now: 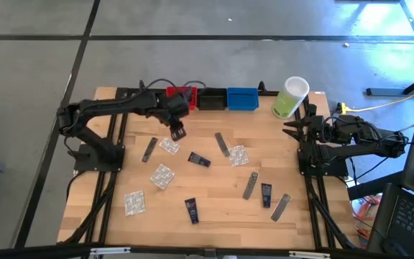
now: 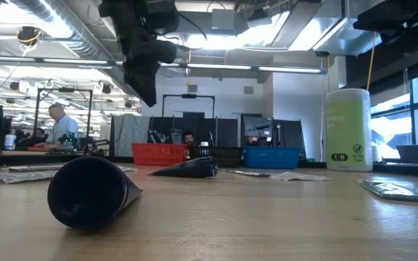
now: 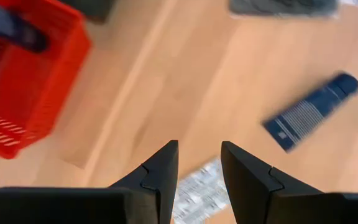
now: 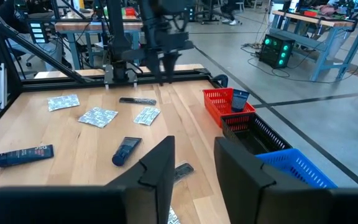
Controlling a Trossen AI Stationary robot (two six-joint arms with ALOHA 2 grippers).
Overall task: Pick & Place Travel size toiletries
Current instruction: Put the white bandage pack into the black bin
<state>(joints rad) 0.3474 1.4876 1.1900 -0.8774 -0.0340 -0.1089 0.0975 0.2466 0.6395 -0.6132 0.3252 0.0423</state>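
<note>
The toiletries lie scattered over the wooden table (image 1: 214, 216), and I place them in the red bin (image 1: 180, 95) at the far edge. One navy tube (image 4: 239, 99) already stands in that bin, its end sticking up over the rim. Nearest to the bin on the table is a clear crinkly packet (image 1: 169, 146), with a grey sachet (image 1: 149, 149) just beside it. A second navy tube (image 1: 199, 160) lies a little farther out from the bin. Beyond these, well away from the bin, are more packets, sachets and tubes, around ten loose items in all.

The left gripper (image 1: 177, 132) hangs in the air between the red bin and that nearest packet. In its wrist view the two fingers (image 3: 160, 174) stand apart with a narrow gap and nothing between them: part open, empty. The right gripper (image 1: 291, 129) waits well off to the side, past the blue bin (image 1: 242, 98) and near the green container (image 1: 290, 98). Its fingers also show a gap with nothing held.

Step in hand, as I judge it: the left arm is between a drop and the next pick.

Next move calls for:
- lowering over the crinkly packet, which lies flat against the wood;
- a wider opening first, I think, since the packet looks broader than the present gap;
- fingertips right down at the surface, as the packet offers little height to grip.
</note>
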